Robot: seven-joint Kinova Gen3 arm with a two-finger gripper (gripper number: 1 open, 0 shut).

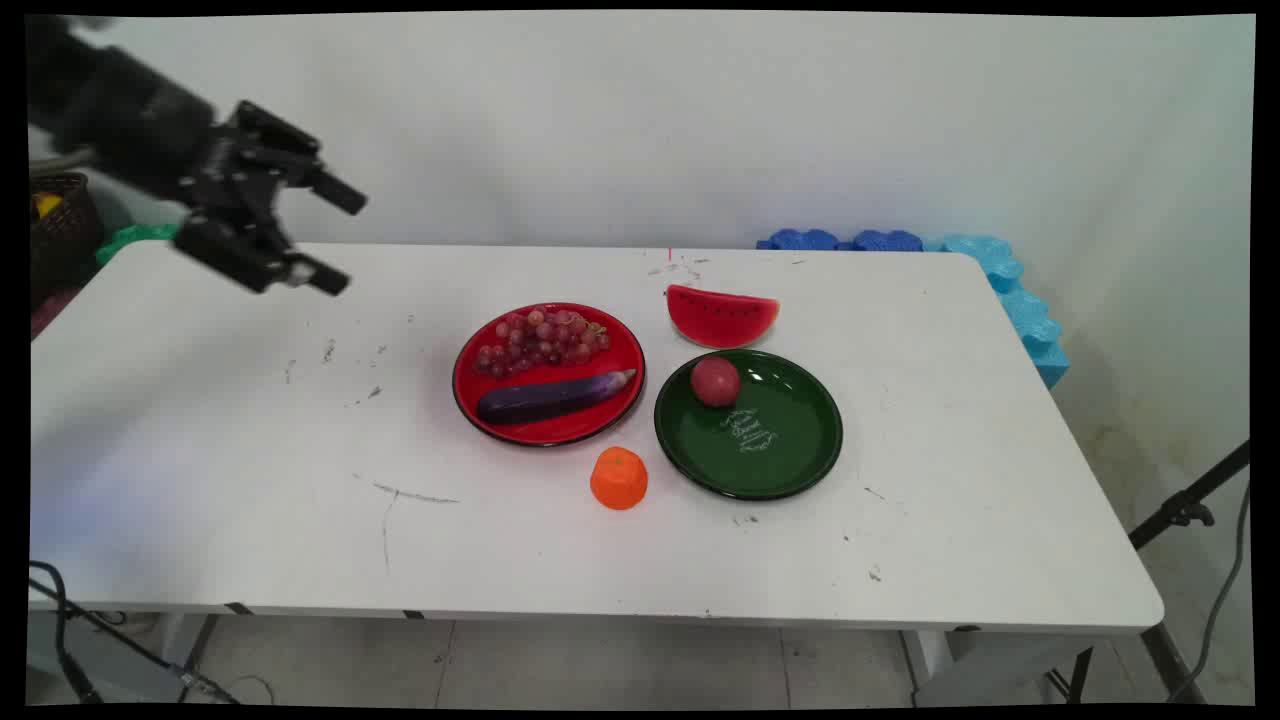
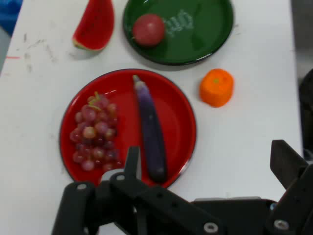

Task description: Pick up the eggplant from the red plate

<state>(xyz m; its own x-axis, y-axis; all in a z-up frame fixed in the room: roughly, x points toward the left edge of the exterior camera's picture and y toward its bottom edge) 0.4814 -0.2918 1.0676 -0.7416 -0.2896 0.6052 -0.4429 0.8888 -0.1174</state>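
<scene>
Gripper [image 1: 335,240] high left of red plate [image 1: 470,395], fingers apart, holding nothing. Grapes [image 1: 540,340] & eggplant [image 1: 555,396] on plate; orange [image 1: 619,478] just beside it.

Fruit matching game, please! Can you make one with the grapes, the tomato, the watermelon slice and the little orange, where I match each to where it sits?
Things:
1. grapes
2. tomato
3. watermelon slice
4. orange

Places:
A. on the green plate
B. on the bare table, behind the green plate
C. on the red plate, beside the eggplant
D. on the table, in front of both plates

Pairs: 1-C, 2-A, 3-B, 4-D
</scene>
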